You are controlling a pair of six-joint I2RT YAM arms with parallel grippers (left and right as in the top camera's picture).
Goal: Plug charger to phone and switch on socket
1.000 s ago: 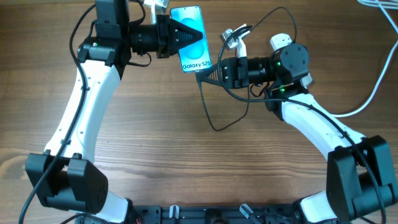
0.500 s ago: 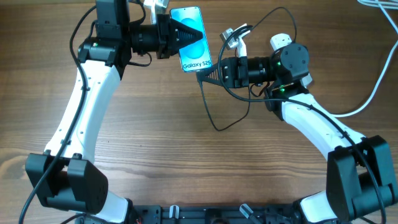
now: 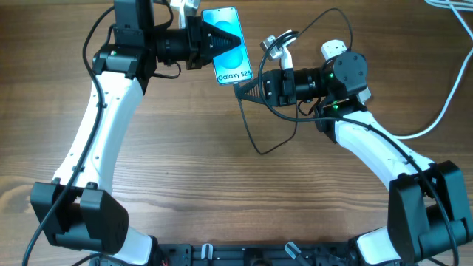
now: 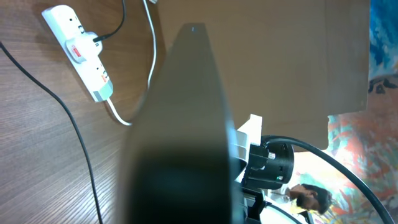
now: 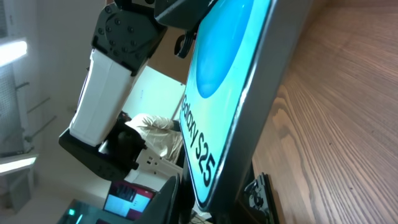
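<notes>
The flat cyan-screened smartphone (image 3: 231,68) with black "Galaxy S25" lettering is held tilted above the brown wooden table (image 3: 222,199). The left gripper (image 3: 228,41) has its fingers clamped on the smartphone's upper half. At the smartphone's lettered end, the right gripper (image 3: 242,89) pinches the end of the thin black charger cable (image 3: 250,133); the connector itself is hidden. The white power strip (image 4: 78,51) lies on the table, apart from the smartphone.

Right end effector (image 3: 242,89) no nearer the phone's (image 3: 228,46) Galaxy end than before.
</notes>
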